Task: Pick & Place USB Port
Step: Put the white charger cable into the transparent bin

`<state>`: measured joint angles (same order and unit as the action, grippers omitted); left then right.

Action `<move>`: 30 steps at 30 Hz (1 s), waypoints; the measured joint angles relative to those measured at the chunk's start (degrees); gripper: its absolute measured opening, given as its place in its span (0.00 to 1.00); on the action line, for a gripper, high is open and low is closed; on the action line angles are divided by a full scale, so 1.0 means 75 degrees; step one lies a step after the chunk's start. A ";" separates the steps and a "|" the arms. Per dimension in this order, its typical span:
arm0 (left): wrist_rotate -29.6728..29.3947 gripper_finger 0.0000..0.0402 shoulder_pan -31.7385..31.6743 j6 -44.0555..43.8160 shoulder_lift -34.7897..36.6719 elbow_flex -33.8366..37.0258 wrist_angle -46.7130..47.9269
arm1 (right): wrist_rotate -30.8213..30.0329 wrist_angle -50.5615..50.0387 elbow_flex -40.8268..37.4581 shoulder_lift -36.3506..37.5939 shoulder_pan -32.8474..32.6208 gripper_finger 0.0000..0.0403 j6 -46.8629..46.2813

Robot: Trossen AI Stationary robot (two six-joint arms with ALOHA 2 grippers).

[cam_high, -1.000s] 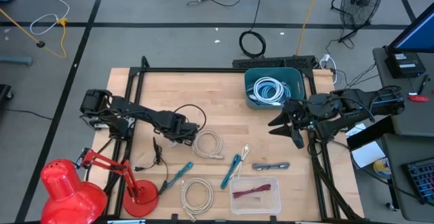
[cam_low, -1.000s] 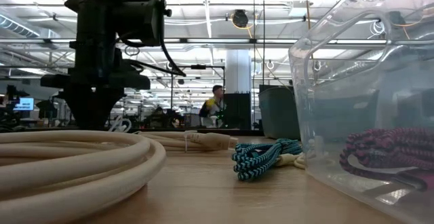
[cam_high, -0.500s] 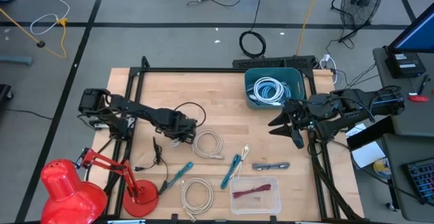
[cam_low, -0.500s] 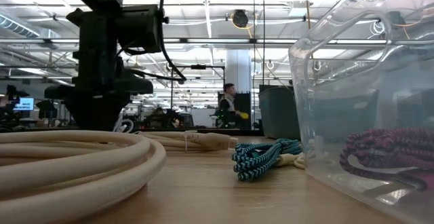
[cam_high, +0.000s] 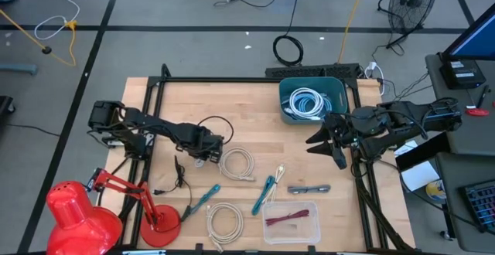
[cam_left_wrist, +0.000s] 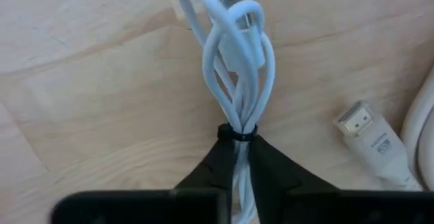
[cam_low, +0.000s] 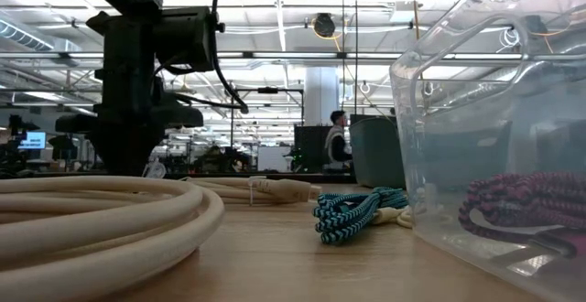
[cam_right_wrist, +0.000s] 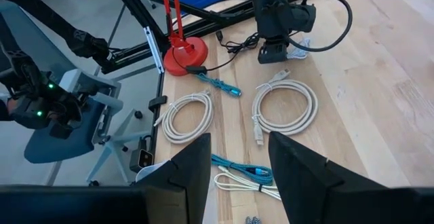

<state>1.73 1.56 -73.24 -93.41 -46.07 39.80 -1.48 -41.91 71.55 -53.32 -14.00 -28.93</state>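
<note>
Left wrist view: left gripper (cam_left_wrist: 239,163) closed tight on white USB cable (cam_left_wrist: 234,68), both dark fingers (cam_left_wrist: 271,173) pinching the bundle just below its black tie; loops of the cable fanned out past the fingertips over the wooden table (cam_left_wrist: 88,102), with a metal plug end at the far side of the loops. Just beside the bundle, beige connector (cam_left_wrist: 366,139) lying flat on the wood, not touched by the fingers

High view, from left to right: red desk lamp (cam_high: 73,212) at the near left corner; left arm stretched over the table toward its middle, gripper (cam_high: 203,148) low over the wood with the white cable pinched under it; beige coiled cable (cam_high: 237,164) just beside that gripper; second beige coil (cam_high: 224,222) nearer the front edge; 2 teal cables (cam_high: 263,193); clear box (cam_high: 291,222) holding a red cable; teal bin (cam_high: 313,100) with white coils at the back; right gripper (cam_high: 326,143) waiting near the bin, fingers partly apart, holding nothing
</note>
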 joint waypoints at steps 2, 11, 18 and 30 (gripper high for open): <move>0.0068 0.03 0.0000 0.0027 -0.0006 -0.0081 0.0153 | 0.0000 -0.0012 0.0000 0.0000 0.0000 0.35 -0.0033; 0.0049 0.03 0.0076 0.0926 -0.0052 -0.1585 0.2296 | 0.0001 -0.0309 0.0000 0.0003 0.0001 0.35 -0.0290; -0.0504 0.03 0.0259 0.1914 -0.0052 -0.3386 0.2198 | 0.0002 -0.0729 0.0000 0.0009 0.0001 0.35 -0.0409; -0.2613 0.02 0.0795 0.3836 -0.0038 -0.5926 -0.1167 | -0.0801 0.0485 -0.0006 0.0047 0.0004 0.35 -0.0653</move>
<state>-17.86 7.53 -44.47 -93.69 -90.51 31.04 -7.48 -38.27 71.50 -52.97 -13.97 -33.83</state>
